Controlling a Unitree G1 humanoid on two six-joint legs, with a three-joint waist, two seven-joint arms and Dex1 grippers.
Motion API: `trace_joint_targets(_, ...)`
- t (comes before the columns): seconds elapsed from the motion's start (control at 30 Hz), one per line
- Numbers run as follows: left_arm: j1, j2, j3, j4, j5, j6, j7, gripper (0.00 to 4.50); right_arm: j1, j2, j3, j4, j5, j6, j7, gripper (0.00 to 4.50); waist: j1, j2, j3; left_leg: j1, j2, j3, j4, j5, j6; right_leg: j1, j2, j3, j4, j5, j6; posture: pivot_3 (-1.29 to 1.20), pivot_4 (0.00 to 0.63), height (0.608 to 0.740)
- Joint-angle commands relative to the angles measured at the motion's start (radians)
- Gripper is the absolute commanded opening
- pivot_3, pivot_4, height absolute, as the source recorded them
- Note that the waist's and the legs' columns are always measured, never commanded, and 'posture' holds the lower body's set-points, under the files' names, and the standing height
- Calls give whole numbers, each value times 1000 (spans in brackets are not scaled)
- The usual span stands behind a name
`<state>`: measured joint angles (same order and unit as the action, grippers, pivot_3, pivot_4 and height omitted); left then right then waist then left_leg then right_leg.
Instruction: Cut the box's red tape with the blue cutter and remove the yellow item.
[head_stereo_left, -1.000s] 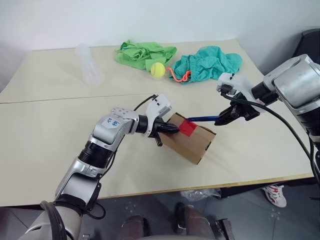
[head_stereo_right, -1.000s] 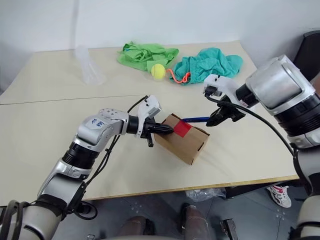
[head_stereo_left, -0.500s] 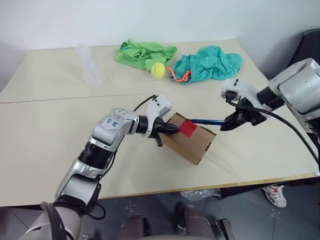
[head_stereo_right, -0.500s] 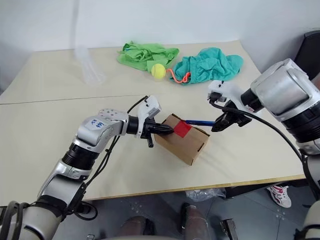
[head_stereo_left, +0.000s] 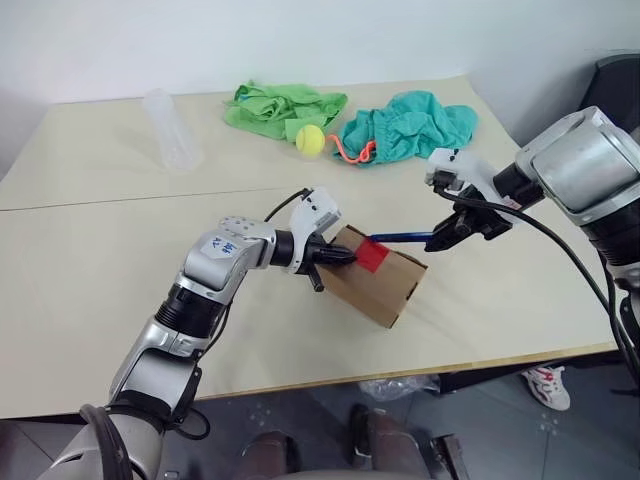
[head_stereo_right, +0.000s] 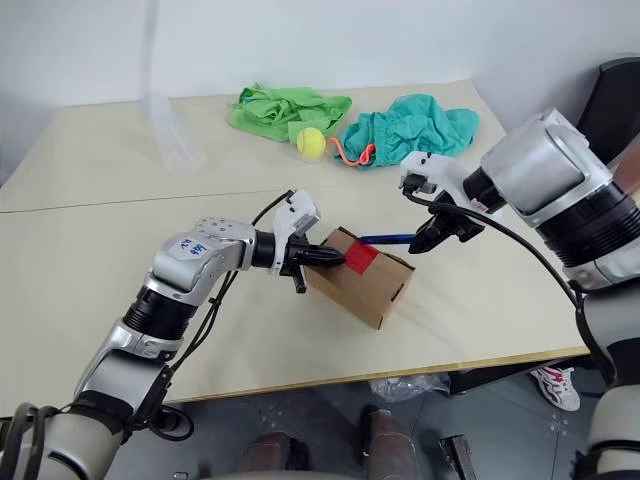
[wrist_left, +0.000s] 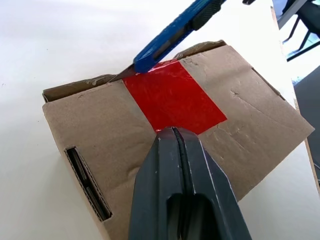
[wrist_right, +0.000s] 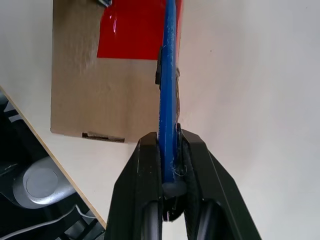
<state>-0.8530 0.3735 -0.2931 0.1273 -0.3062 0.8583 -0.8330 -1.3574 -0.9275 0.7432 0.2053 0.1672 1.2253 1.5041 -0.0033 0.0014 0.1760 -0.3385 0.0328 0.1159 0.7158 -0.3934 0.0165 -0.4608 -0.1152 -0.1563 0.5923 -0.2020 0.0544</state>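
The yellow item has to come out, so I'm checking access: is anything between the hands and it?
Yes. The box is closed, its flaps held by the uncut red tape. The left hand presses shut on the lid; the right hand holds the blue cutter at the tape's edge.

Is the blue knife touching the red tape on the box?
Yes, the blue knife's tip rests at the far edge of the red tape on the box.
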Motion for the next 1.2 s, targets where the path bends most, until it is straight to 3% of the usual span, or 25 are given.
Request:
trace_joint_targets(0.03,20,4,-27,43,53,14,35,0,-51,26,0,9,0,-45,53,151,-1,0,0,0,0,0,0,0,0,0,0,0,0,0,0,0,150,740)
trace_joint_targets(0.5,6,-9,-25,73,58,-5,36,0,-136,143,89,236,-99,-171,109,151,-1,0,0,0,0,1,0,0,0,0,0,0,3,0,0,0,150,740)
trace_joint_targets(1.2,5,-13,-22,88,61,-12,41,0,-232,-4,339,148,65,-196,110,151,2,0,0,-1,0,-1,0,0,0,0,0,-1,0,0,0,0,150,740)
